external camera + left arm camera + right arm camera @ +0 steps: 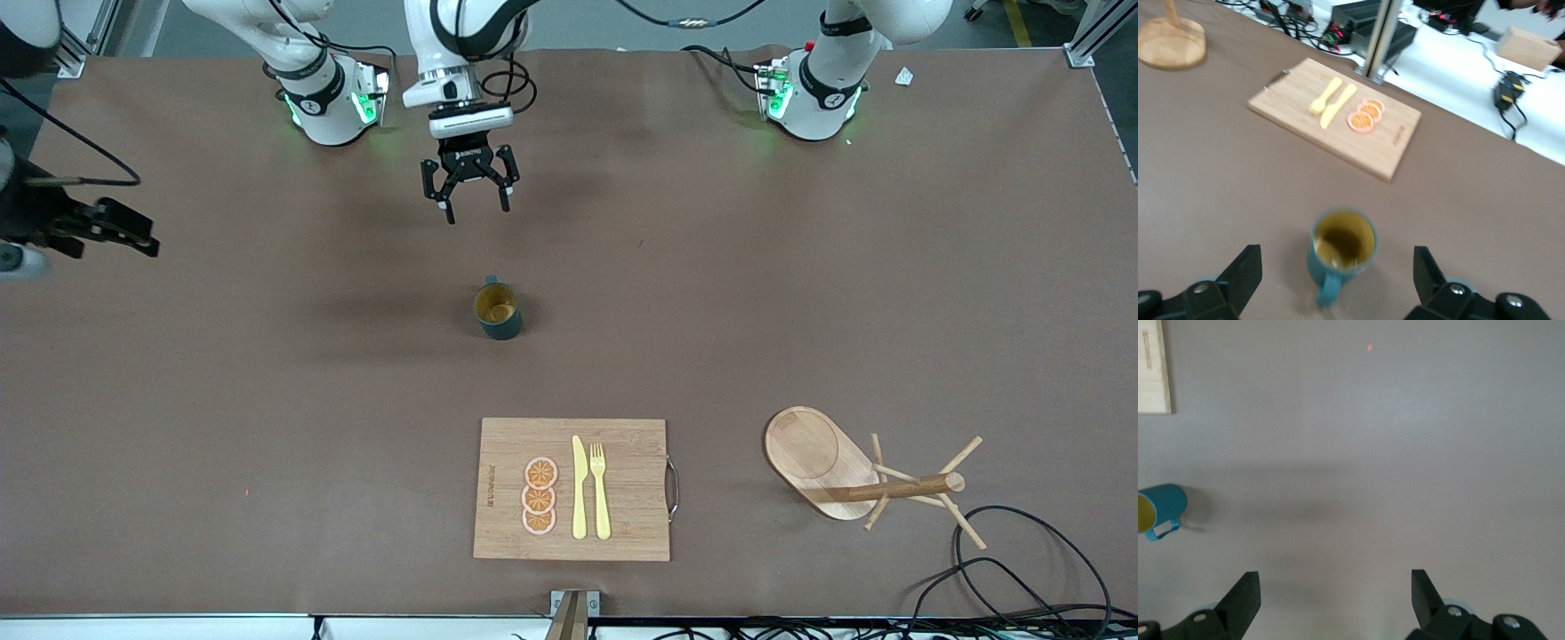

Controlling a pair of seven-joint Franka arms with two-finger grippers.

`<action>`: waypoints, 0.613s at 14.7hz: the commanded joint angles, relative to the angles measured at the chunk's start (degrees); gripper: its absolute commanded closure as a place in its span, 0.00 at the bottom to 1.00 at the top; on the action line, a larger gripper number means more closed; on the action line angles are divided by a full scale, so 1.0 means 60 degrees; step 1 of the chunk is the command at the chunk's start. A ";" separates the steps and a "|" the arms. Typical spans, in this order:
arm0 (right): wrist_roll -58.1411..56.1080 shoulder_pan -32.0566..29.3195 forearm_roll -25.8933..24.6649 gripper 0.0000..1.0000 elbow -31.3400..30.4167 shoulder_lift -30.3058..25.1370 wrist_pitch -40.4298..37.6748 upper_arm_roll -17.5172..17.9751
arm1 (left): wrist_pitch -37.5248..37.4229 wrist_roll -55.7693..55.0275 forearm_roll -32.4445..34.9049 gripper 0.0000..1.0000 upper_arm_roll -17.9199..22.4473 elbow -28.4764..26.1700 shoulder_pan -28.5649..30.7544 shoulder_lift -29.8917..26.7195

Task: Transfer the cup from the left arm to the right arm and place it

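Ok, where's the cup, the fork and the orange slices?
cup (pixel 498 309): front view, on its outer wall just under the rim.
fork (pixel 601 498): front view, middle of its handle.
orange slices (pixel 539 498): front view, on the middle slice of three.

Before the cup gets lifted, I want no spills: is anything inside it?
The small dark teal mug stands upright on the brown table. Its yellowish-tan inside looks empty, with only a darker patch at the bottom; the handle-side inner wall is hidden.
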 commanded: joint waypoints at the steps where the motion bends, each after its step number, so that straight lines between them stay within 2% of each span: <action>1: 0.0138 0.0199 0.0284 0.00 -0.0220 0.0061 0.0097 -0.0011 | 0.0085 0.1647 -0.1320 0.00 -0.0075 -0.0368 0.1300 -0.1133; 4: 0.0284 0.0286 0.0680 0.00 -0.0979 0.0149 0.0899 -0.0011 | 0.0085 0.3536 -0.2551 0.00 -0.0090 -0.0353 0.2808 -0.1808; 9: 0.1175 0.1631 0.0739 0.00 -0.1873 0.0983 0.2232 -0.0011 | 0.0085 0.6306 -0.3491 0.00 -0.0134 -0.0368 0.5065 -0.2278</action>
